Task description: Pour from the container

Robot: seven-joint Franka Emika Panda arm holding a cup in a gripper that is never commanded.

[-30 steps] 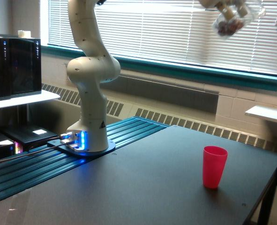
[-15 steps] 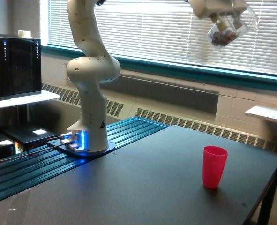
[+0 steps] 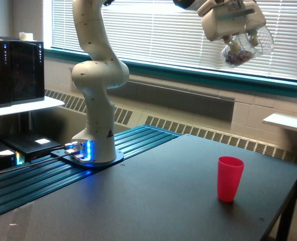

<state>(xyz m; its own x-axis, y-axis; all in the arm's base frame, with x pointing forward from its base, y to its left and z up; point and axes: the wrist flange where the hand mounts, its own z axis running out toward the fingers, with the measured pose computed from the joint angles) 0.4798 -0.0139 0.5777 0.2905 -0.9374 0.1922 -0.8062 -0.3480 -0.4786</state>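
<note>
Gripping the clear cup high before the window blinds, the tool holds it tilted, dark bits visible inside. It hangs well above the pink cup, which stands upright on the dark worktop toward the exterior view's right.

Daylight is coming through the white blinds of a wide window above a teal sill. Below the sill, a vented radiator is running along the pale block wall, behind the dark worktop. A white shelf is carrying a black box at the sill's left end.
</note>
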